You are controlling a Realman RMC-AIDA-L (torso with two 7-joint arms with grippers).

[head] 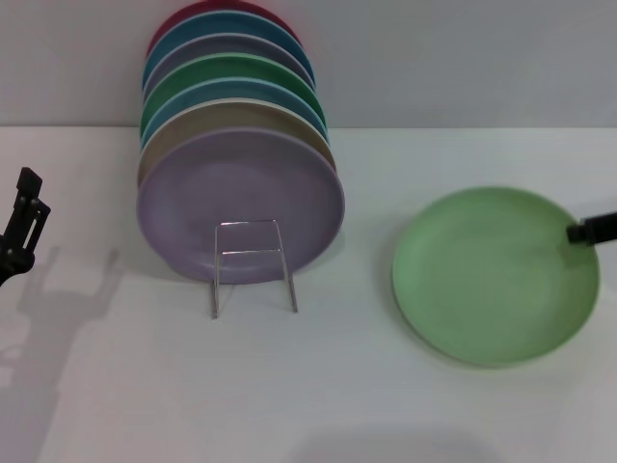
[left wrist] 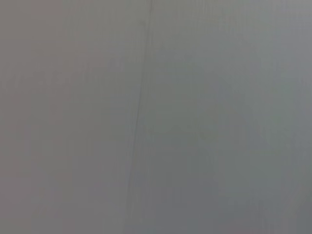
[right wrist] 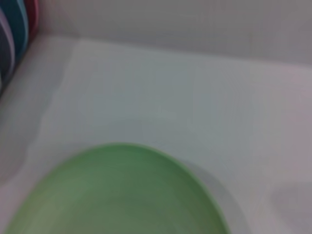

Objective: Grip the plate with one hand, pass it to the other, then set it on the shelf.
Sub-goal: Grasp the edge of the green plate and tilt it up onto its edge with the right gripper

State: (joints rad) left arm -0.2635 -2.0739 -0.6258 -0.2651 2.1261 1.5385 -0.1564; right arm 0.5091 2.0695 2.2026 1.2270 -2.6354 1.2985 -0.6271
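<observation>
The pale mint-green plate (head: 492, 275) is held up off the white table at the right, and it fills the lower part of the right wrist view (right wrist: 117, 195). The black tip of my right gripper (head: 590, 230) reaches in from the right edge of the head view, over the plate's right rim. It grips the rim. My left gripper (head: 21, 227) hangs at the far left, well away from the plate. The shelf, a thin silver wire rack (head: 253, 265), stands left of centre with several plates leaning in it.
A lavender plate (head: 241, 204) is frontmost in the rack, with tan, blue, green and red ones behind it; their edges show in the right wrist view (right wrist: 14, 34). A grey wall runs behind the table. The left wrist view shows only a plain grey surface.
</observation>
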